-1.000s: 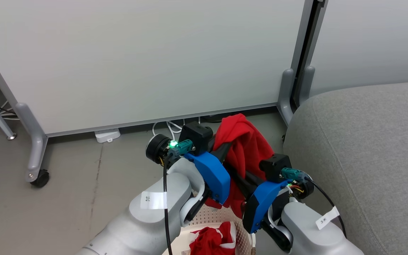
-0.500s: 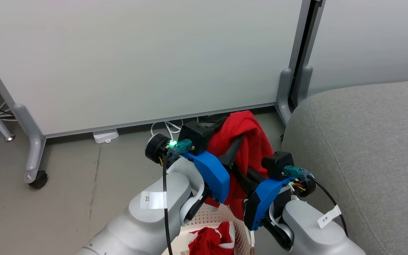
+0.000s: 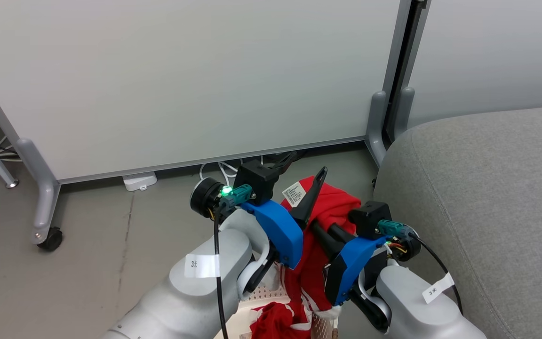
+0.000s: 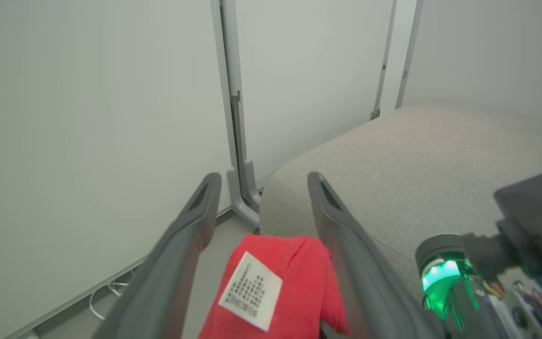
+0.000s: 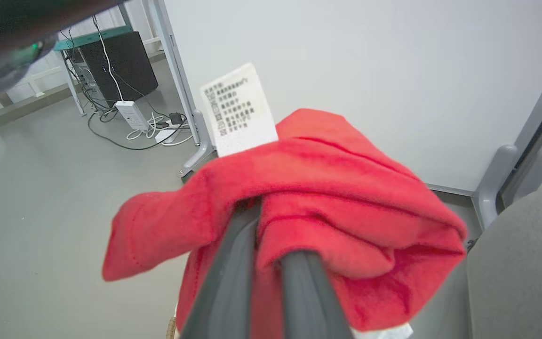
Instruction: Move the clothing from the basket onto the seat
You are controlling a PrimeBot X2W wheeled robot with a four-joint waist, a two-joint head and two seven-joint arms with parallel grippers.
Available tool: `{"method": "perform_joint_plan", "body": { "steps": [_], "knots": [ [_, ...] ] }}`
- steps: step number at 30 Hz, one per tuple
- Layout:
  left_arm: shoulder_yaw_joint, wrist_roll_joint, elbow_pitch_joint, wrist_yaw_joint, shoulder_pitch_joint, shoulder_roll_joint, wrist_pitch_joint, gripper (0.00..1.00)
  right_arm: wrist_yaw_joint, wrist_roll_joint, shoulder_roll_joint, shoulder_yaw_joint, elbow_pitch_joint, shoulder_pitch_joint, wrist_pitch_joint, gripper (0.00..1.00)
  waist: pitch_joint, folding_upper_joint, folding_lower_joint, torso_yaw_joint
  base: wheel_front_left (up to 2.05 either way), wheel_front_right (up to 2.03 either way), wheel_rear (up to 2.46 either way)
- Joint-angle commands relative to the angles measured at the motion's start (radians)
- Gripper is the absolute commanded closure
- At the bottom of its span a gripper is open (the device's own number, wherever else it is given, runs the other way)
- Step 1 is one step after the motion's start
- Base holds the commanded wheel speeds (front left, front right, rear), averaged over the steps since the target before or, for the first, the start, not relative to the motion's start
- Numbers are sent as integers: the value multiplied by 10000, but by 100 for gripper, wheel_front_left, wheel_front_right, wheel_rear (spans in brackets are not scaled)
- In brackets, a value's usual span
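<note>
Grey floor: basket at near edge, seat along right edge, caster at left, white adapter and cables near far edge.

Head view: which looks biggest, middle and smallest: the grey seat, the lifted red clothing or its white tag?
Largest: grey seat
Next: lifted red clothing
Smallest: white tag
</note>
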Motion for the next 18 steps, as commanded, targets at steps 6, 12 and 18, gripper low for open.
{"method": "perform_joint_plan", "body": {
  "steps": [6, 12, 18],
  "knots": [
    [412, 390, -295, 130, 135, 2, -53, 0, 1, -87, -22, -151, -31, 121, -56, 100, 34, 0, 0, 73, 0, 0, 0],
    [1423, 1609, -1472, 279, 1107, 416, -44, 0, 1, -317, -22, -370, -123, 244, -56, 100, 77, 0, 0, 189, 0, 0, 0],
    [2678, 2775, -2763, 208, 2771, 942, -41, 0, 1, -578, -22, -587, -173, 382, -56, 100, 72, 0, 0, 279, 0, 0, 0]
  ]
}}
